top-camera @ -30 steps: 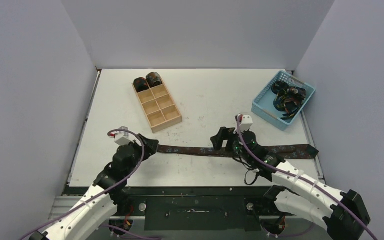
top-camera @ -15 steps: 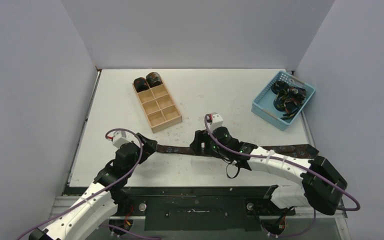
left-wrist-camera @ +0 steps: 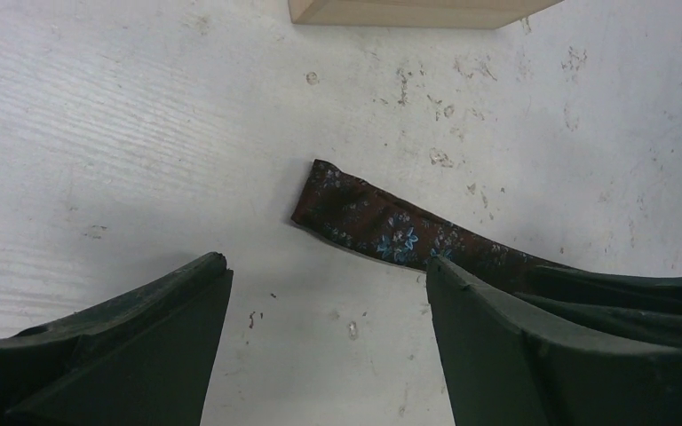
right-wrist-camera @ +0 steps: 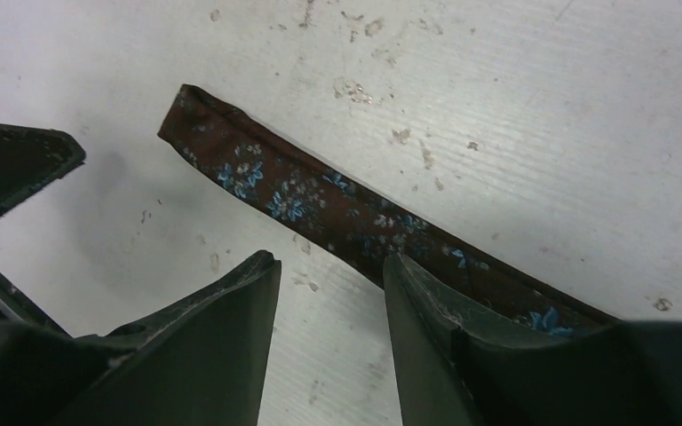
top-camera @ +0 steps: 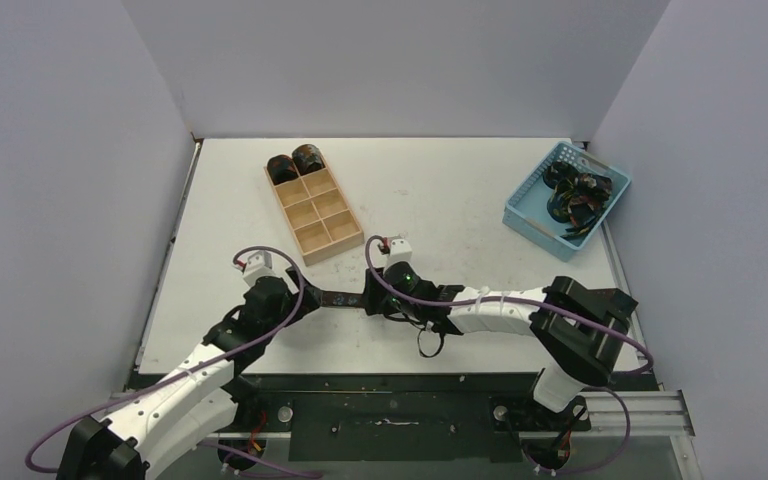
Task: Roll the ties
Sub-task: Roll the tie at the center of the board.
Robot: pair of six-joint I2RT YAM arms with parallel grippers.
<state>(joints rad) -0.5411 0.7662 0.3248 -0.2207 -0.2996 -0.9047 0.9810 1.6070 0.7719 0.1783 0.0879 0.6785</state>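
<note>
The left gripper (left-wrist-camera: 327, 266) and right gripper (right-wrist-camera: 330, 266) crowd the tie (left-wrist-camera: 364, 224) end, tray (top-camera: 335, 250) just beyond.

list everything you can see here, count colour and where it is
flat tie: 1, dark brown with blue flowers, on the table, narrow end between the two grippers
rolled ties: 2, dark, far two compartments of the tray
tray: 1, tan wood, far left part of the table
basket: 1, light blue, far right corner
tangled ties: count unclear, dark, in the basket
table: 1, white, scuffed
left gripper: 1, black, open, by the tie's end
right gripper: 1, black, open, over the tie
</note>
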